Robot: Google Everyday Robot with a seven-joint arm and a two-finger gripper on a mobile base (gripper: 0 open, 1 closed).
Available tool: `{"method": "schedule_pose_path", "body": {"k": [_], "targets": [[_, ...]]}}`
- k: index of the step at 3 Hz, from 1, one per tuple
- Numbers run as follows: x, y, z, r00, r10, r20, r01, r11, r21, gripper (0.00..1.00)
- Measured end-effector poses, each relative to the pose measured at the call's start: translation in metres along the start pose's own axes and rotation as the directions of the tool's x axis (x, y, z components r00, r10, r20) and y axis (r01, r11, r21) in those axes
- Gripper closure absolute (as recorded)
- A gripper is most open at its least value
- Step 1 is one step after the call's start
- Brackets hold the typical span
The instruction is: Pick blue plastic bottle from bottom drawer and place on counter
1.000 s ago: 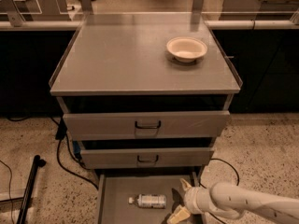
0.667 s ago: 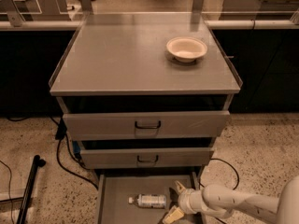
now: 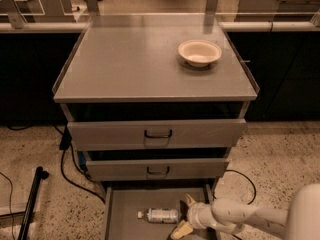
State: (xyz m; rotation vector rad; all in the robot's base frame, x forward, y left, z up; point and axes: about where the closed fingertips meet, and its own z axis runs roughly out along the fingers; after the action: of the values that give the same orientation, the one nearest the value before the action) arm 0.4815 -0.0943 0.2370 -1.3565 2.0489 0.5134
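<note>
The blue plastic bottle (image 3: pixel 159 215) lies on its side on the floor of the open bottom drawer (image 3: pixel 120 209), its white cap pointing left. My gripper (image 3: pixel 184 215) reaches in from the lower right, open, its two pale fingertips spread just right of the bottle's base, one above and one below. It holds nothing. The counter (image 3: pixel 135 64) is the flat grey top of the cabinet above.
A white bowl (image 3: pixel 199 52) sits on the counter's right rear. Two upper drawers with black handles (image 3: pixel 158 134) stand partly open above the bottom drawer. Black cables (image 3: pixel 67 169) and a black pole (image 3: pixel 31 199) lie on the speckled floor to the left.
My arm has slid left inside the bottom drawer, bringing the gripper from the drawer's right side up to the bottle's base. The bottle has not moved.
</note>
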Motion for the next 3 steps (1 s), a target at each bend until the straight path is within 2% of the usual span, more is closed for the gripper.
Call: {"method": "schedule_pose_path", "body": {"k": [2, 3], "targets": [[0.009, -0.016, 0.062, 0.999, 0.022, 0.025, -0.021, 0.9997, -0.015, 0.00], [0.013, -0.024, 0.092, 0.997, 0.029, 0.076, -0.025, 0.9986, -0.047, 0.00]]}}
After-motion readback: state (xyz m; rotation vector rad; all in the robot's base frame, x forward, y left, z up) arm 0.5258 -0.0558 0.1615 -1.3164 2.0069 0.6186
